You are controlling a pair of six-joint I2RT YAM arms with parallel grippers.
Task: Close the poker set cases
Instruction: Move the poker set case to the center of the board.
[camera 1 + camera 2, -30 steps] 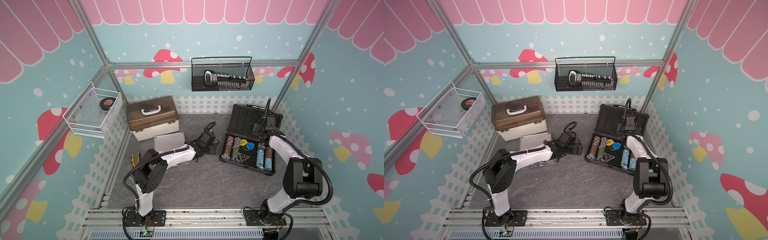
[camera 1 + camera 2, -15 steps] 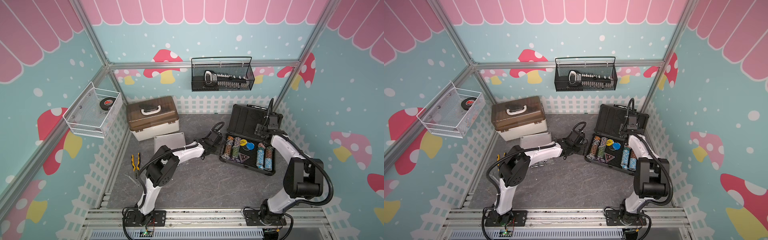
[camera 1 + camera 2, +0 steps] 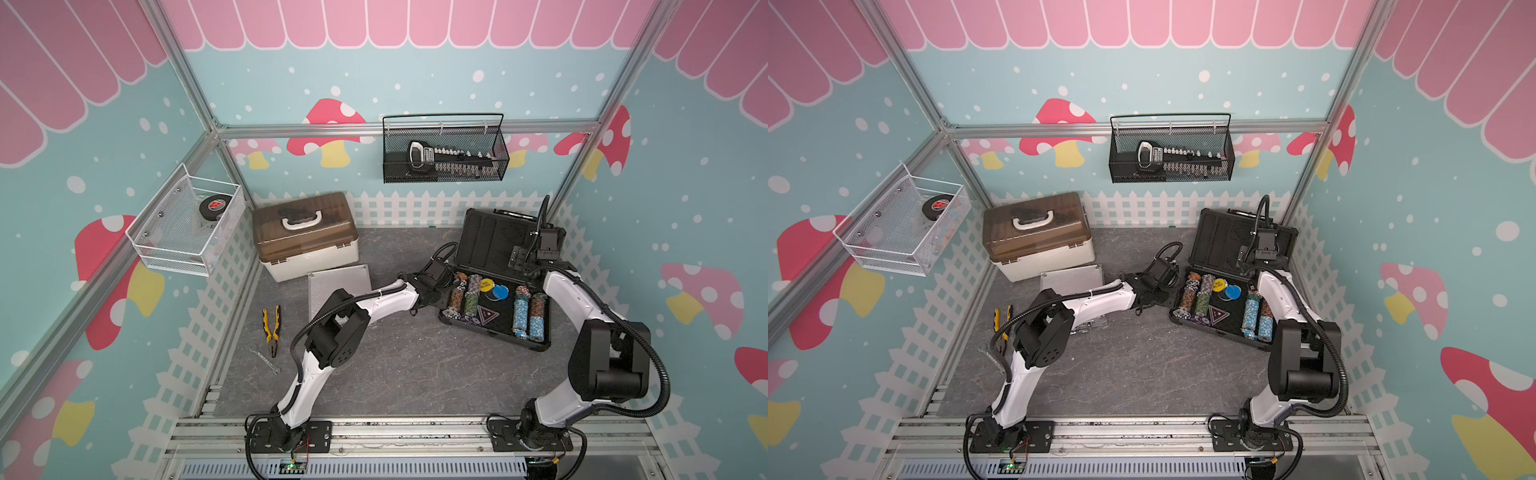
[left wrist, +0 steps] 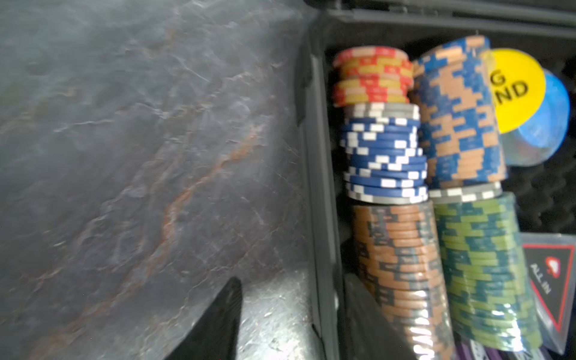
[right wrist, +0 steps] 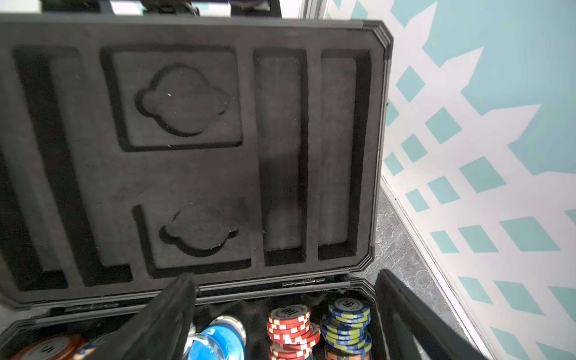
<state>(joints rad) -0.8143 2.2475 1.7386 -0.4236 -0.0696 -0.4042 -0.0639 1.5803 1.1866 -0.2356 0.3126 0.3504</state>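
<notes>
At the far left a white wire-mesh basket [image 3: 174, 249] hangs on the wall holding a black puck [image 3: 212, 205]; its red mark is too small for us to read. Next we see a cream box [image 3: 307, 262] with a translucent brown lid. On the grey slate-patterned bench [image 3: 415, 365] lie yellow-handled pliers [image 3: 271, 330] and a thin wrench [image 3: 266, 359]. Just in front of the cream box the small silver case [image 3: 338, 286] lies flat and shut, its lid finely ribbed, the left arm crossing above it. The left pincer [image 4: 293, 282] straddles the left wall of the dark case [image 3: 490, 241]: one finger outside over the bench, one inside beside the chips [image 4: 392, 149], jaws apart, with a gap showing between outer finger and wall. The dark case stands open at the right rear of the bench, lid upright, lined with black foam cut into long channels and two rounded pockets. Rolls of striped chips lie in its base, some under shiny wrap. We read "BIG BLIND" on a yellow disc [image 3: 485, 284], "ALL IN" on a triangular plaque [image 4: 545, 280], "100" on a red-and-white chip [image 5: 288, 311] and "50" on a blue-and-green chip [image 5: 349, 304]. The right pincer [image 5: 285, 277] hangs wide open before the lid's hinge, gripping nothing.
</notes>
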